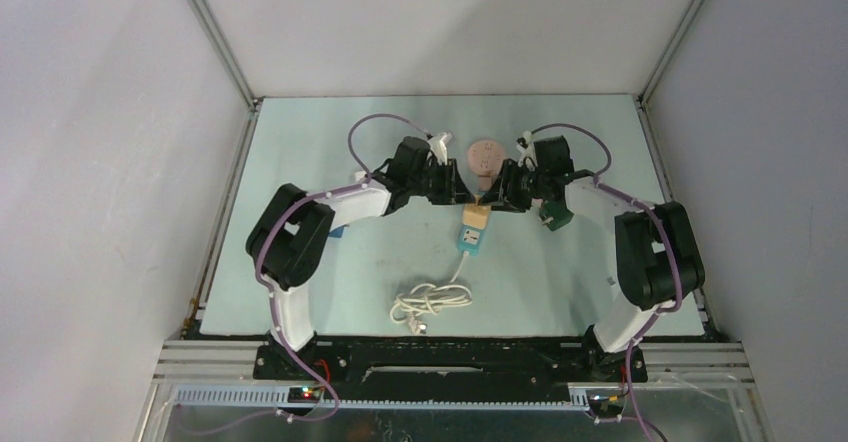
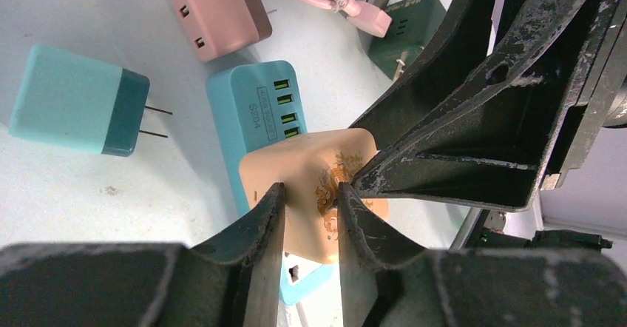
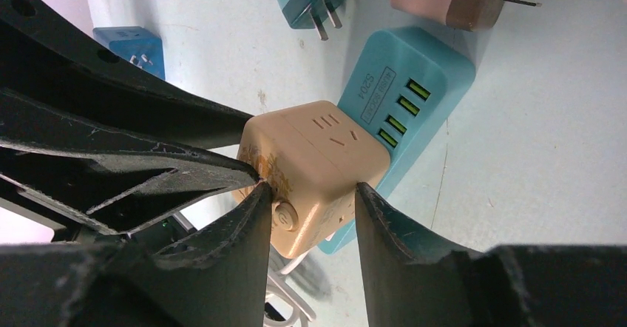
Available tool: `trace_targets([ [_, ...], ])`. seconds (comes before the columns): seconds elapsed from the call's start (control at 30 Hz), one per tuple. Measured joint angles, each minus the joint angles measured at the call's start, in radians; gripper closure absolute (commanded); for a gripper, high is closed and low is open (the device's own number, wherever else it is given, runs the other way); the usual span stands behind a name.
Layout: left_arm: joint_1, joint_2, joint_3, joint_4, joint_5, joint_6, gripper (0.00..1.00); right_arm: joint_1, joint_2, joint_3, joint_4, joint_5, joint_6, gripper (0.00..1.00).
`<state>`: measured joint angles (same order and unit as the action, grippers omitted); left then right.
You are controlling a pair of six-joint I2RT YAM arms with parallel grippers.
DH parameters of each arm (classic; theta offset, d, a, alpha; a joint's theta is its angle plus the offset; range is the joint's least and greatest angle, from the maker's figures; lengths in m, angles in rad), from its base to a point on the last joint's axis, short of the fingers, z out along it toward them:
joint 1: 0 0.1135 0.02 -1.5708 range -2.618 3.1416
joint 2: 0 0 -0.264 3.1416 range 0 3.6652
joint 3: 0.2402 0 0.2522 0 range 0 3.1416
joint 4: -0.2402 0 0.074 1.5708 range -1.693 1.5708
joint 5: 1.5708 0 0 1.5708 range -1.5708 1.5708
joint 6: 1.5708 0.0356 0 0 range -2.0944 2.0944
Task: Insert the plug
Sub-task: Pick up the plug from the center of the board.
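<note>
Midway between the side edges of the pale green desk (image 1: 300, 292), nearer the far edge: teal rectangular plastic charging block (image 1: 468, 240), beige plastic cube plug (image 1: 476, 216) at its middle. Left claw (image 2: 309, 190) and right claw (image 3: 310, 186) clenched on that cube from opposite sides.

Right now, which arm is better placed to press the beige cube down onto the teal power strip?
Right, probably. The right gripper spans the beige cube with a finger on each side, on the teal power strip. The left gripper has its fingers over the cube's face, closer together than it is wide.
</note>
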<state>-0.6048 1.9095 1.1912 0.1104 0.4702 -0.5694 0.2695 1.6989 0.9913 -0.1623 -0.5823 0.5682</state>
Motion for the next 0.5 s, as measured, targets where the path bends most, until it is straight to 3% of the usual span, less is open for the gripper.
trace_targets([
  [0.5, -0.005, -0.019, -0.106, 0.175, -0.042, -0.036, 0.76, 0.048, -0.053, -0.095, 0.101, 0.119, 0.008, 0.64],
])
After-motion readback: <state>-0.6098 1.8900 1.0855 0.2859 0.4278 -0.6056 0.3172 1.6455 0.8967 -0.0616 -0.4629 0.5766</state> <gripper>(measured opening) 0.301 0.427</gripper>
